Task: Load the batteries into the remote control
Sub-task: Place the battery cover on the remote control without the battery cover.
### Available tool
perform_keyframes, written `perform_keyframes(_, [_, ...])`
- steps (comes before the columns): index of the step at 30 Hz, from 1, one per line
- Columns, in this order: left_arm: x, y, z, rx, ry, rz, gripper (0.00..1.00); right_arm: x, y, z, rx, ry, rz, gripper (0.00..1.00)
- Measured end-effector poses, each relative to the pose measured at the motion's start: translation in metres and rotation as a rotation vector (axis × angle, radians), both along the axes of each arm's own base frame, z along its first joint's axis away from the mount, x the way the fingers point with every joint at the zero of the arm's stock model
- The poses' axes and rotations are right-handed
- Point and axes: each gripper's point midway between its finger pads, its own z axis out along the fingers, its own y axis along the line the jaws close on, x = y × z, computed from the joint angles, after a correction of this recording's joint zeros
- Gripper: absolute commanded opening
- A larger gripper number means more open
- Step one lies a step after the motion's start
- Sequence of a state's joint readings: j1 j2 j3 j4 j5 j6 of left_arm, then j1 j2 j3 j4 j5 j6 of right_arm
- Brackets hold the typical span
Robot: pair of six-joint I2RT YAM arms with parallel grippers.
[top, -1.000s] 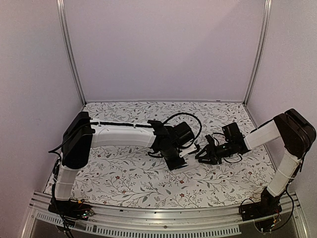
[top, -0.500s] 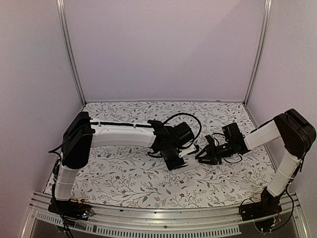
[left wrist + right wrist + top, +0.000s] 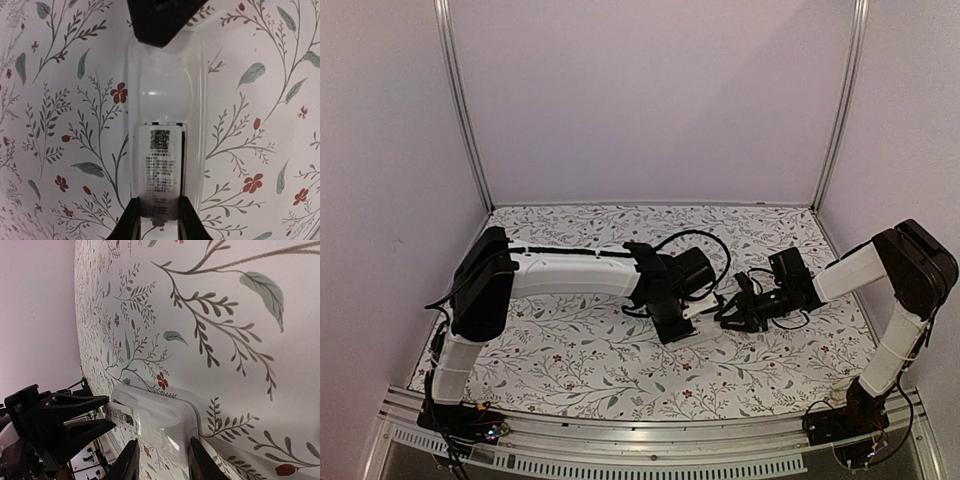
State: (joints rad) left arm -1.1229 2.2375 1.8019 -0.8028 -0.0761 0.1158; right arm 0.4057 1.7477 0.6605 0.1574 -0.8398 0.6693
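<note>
Remote control (image 3: 165, 95): lies on the floral worktop (image 3: 260, 115), between both arms, label side up
Left pincer (image 3: 159, 222): clamped on one end, likely to steady it
Right pincer (image 3: 162, 460): closed on the opposite end, probably bracing it for loading
Batteries: none in view

Top camera looks down from behind; both wrist cameras (close up) share the remote control (image 3: 165, 95).
</note>
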Motion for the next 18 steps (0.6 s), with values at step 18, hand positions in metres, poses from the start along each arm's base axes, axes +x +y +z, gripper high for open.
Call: perform_keyframes(18, [-0.0034, -0.0023, -0.0013, -0.003, 0.019, -0.021, 0.21, -0.0001, 0.0001, 0.0001, 0.001, 0.000, 0.001, 0.33])
